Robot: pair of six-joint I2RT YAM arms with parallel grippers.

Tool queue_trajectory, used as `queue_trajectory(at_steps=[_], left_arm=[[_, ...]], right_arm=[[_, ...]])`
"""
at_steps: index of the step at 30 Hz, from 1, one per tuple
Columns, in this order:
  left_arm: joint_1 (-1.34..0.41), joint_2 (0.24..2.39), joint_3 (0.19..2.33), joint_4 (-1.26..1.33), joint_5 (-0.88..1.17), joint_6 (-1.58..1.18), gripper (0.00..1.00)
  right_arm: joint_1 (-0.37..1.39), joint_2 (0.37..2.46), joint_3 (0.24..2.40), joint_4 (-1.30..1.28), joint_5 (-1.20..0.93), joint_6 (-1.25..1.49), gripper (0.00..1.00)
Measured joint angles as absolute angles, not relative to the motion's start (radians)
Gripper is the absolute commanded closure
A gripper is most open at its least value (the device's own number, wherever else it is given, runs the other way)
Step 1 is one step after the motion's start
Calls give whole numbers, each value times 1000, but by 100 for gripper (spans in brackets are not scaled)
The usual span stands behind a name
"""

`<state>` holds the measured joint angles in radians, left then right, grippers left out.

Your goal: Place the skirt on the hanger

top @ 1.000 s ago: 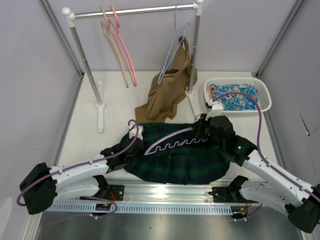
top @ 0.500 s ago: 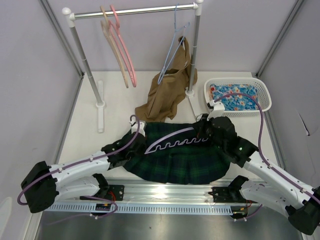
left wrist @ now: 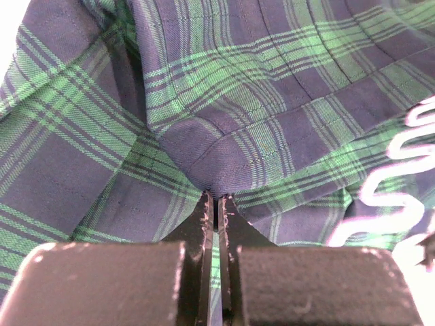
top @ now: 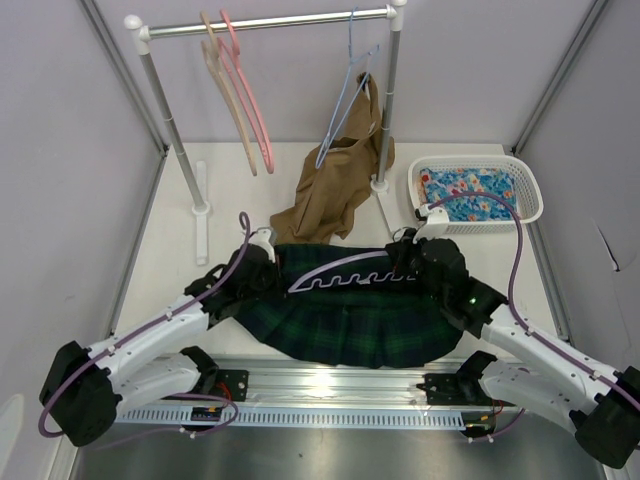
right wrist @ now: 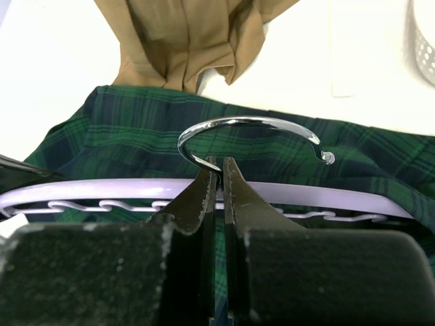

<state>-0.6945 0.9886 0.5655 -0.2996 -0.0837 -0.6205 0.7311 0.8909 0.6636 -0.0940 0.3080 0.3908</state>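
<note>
The dark green and navy plaid skirt point(top: 350, 325) lies spread on the table between my arms. The pale lavender hanger point(top: 340, 272) with its wavy bar lies across the skirt's far part. My left gripper point(top: 268, 265) is shut on a pinched fold of the skirt point(left wrist: 224, 102) at its far left edge; its closed tips show in the left wrist view point(left wrist: 216, 198), with the hanger point(left wrist: 391, 197) to the right. My right gripper point(top: 402, 262) is shut on the hanger at the base of its metal hook point(right wrist: 245, 123), seen in the right wrist view point(right wrist: 219, 168), above the skirt point(right wrist: 136, 129).
A tan-brown garment point(top: 330, 195) hangs from a thin blue hanger point(top: 345, 95) on the rack point(top: 270, 22) and drapes onto the table behind the skirt. Pink and tan hangers point(top: 240, 90) hang at the left. A white basket point(top: 530, 190) with blue floral cloth stands at the far right.
My left gripper has shut on the skirt's edge, and has moved up and slightly away from me. The hanger has shifted a little farther back.
</note>
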Motion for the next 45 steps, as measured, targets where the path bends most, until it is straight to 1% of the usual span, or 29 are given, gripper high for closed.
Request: queue_trajectory(at_steps=[7,19,31,45], left_arm=[[-587,986,575,-302,83,-620,100],[-531,1010,630,-311,208,-620,100],[-482,1007,650,-363,270,-615,100],[-461,1026,733,-473,259,-591,100]], right_arm=[[732,891,630,-39,352,374,100],[753,899,596,21,425,354,100],[786,904,577,55,506,339,100],[886,912,543,142,656,299,100]])
